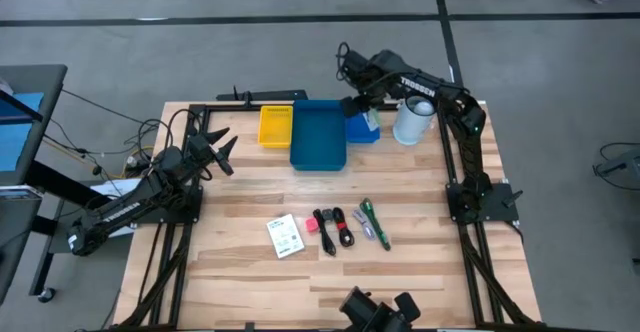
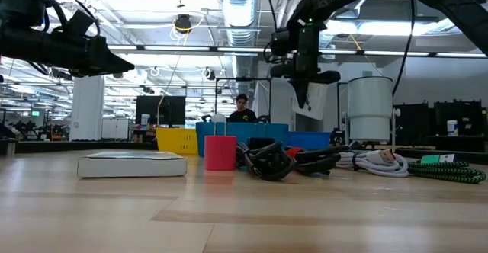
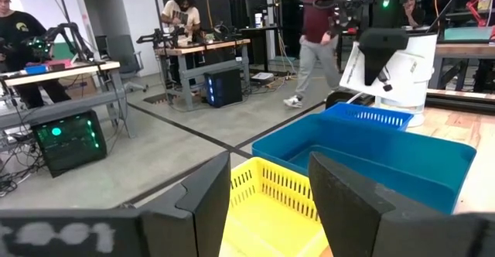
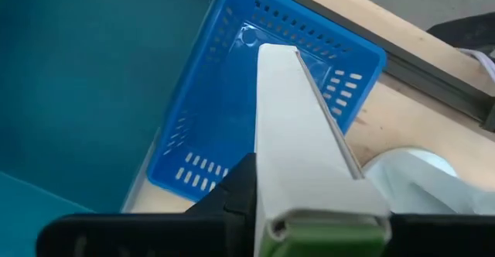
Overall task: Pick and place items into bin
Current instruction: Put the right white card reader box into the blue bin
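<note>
The right gripper point(image 4: 309, 226) is pinched on a flat white box with a green end point(image 4: 298, 125), held lengthwise so it points down into the small blue perforated basket point(image 4: 232, 118) below it. That basket sits at the table's far edge, between the large teal bin point(image 1: 318, 134) and the white cylindrical jug point(image 1: 411, 120). The box hangs above the basket's floor, not touching it; holding it end-down looks meant to let it clear the basket's walls when dropped.

The left gripper point(image 1: 215, 152) hovers near the table's left edge with its fingers spread and nothing between them, facing the yellow basket point(image 1: 275, 125) and the teal bin beyond; it appears to be waiting.

The remaining items lie in a row around the middle of the table, well apart from both grippers: a white printed packet point(image 1: 285, 236), a small pink-red cube point(image 1: 311, 226), black coiled cables point(image 1: 334, 228) and a bundled green-and-black braided cord point(image 1: 374, 221). In the low view a white cable point(image 2: 374, 161) also lies among them.
</note>
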